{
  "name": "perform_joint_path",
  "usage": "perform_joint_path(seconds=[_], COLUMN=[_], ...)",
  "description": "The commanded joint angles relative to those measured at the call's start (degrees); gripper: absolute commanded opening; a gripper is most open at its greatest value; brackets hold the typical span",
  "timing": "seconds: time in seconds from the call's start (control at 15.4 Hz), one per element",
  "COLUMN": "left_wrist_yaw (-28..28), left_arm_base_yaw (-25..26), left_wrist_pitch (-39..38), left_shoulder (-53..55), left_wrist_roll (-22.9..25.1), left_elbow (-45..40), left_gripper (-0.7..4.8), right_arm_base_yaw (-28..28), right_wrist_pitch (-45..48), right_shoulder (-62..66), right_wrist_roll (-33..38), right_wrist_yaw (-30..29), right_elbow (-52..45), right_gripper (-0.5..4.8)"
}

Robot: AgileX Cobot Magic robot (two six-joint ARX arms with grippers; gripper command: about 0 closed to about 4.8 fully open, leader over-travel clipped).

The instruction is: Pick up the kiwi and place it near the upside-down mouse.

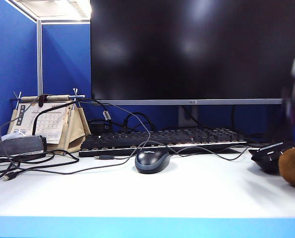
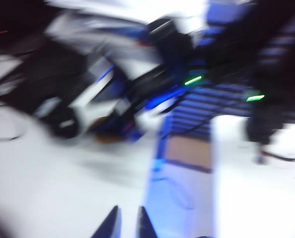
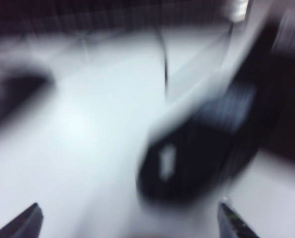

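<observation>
The right gripper [image 3: 130, 220] has its fingers [image 3: 26, 220] spread wide with nothing between them, and ahead of the tips, a little toward one finger, lies the upside-down mouse [image 3: 197, 158], a blurred black shape with a pale slit mark; the kiwi does not show in the right wrist view at all. The left gripper [image 2: 125, 225] has its fingers [image 2: 110, 227] nearly together, only a thin gap showing and nothing in it, over bare white table [image 2: 48, 188], well apart from both task things. In the exterior view the kiwi [image 1: 293, 167] sits on the table at the right edge, just beside the mouse [image 1: 268, 156] and perhaps touching it, so the placing looks done. The risk I judge from here: the kiwi is oval and could roll if a finger or the arm brushes it while pulling away, and the mouse's cable runs close by and could be snagged, dragging the mouse off. The heavy blur in both wrist views suggests fast motion, which makes a stray knock more likely. The exterior view shows kiwi and mouse together, along with the other mouse [image 1: 152, 160], the keyboard [image 1: 162, 140] and the monitor [image 1: 197, 49]; only the wrist views show the fingers, since neither gripper is clearly seen from outside
</observation>
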Motion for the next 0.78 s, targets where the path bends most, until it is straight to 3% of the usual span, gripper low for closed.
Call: perform_joint_path(seconds=[0.07,0.13,0.2,0.26,0.33,0.52,0.65,0.72,0.78], left_wrist_yaw=[-2.5,-2.4,-0.3,1.7,2.4,-0.5,-9.7,-15.5,-17.5], left_arm_base_yaw=[3.3,5.4,8.5,11.1,13.7,14.8,15.1,15.1,15.0], left_wrist_pitch=[1.2,1.1,0.6,0.4,1.5,10.0,22.2,24.5,25.0], left_shoulder=[-2.8,-4.0,-5.7,-7.1,-9.0,-11.5,-12.9,-13.7,-14.0], left_wrist_roll=[-0.1,-0.6,-1.4,-1.8,-3.3,-9.4,-17.7,-18.8,-18.9], left_elbow=[0.3,0.2,-0.1,-0.7,-3.5,-11.9,-22.6,-26.8,-29.5], left_gripper=[0.57,0.57,0.57,0.57,0.57,0.57,0.57,0.57,0.57], right_arm_base_yaw=[-0.1,-0.1,-0.2,-0.2,-0.2,-0.1,0.2,0.0,0.1], right_wrist_pitch=[-1.4,-3.0,-6.4,-10.0,-22.1,-40.6,-46.1,-48.1,-49.5], right_shoulder=[-14.6,-22.7,-32.0,-38.5,-51.5,-64.0,-62.9,-63.7,-63.8], right_wrist_roll=[0.2,0.2,-0.1,-0.2,-1.8,-1.7,0.1,1.1,1.6], right_wrist_yaw=[4.5,7.0,9.7,10.5,14.4,20.6,18.9,19.5,20.7], right_elbow=[0.2,0.2,0.2,0.2,0.2,0.4,0.9,0.9,0.8], right_gripper=[4.51,4.05,2.63,1.52,0.79,0.72,0.70,0.71,0.71])
